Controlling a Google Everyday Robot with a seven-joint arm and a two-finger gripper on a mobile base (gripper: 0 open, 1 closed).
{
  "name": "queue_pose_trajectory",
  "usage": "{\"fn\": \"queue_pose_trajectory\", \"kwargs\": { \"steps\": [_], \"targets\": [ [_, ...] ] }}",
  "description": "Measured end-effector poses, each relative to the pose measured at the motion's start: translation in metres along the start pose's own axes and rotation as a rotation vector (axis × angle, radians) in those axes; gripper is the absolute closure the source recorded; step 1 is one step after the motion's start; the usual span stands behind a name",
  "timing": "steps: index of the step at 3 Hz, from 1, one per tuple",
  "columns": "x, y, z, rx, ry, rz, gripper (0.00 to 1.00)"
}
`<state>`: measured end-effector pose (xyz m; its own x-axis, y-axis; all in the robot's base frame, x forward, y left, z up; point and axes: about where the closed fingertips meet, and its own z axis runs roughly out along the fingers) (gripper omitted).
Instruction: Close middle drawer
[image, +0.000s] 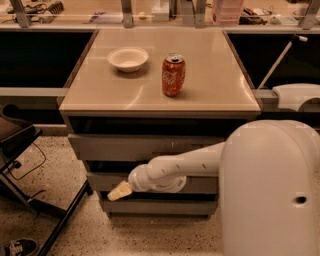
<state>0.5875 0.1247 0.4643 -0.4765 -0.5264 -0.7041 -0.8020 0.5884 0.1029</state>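
Observation:
The middle drawer (102, 181) is a plain grey front below the scratched top drawer (115, 147) and above the lowest drawer front (160, 206). It sits pushed in, about level with the other fronts, with only a dark gap above it. My gripper (120, 190), with cream-coloured fingers wide open, is at the left part of the middle drawer's front, touching or almost touching it. My white arm (175, 167) reaches across the drawer front from the right and hides its middle.
A white bowl (128, 58) and a red cola can (173, 75) stand on the beige cabinet top (215, 95). A black chair frame (30, 200) and a shoe (17, 247) are on the floor at left. My white body (270, 190) fills the right foreground.

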Motion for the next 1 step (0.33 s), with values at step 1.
{"fn": "queue_pose_trajectory", "kwargs": {
  "steps": [1],
  "targets": [
    [-0.0105,-0.0005,0.0022,0.002,-0.014,-0.005,0.0]
  ]
}}
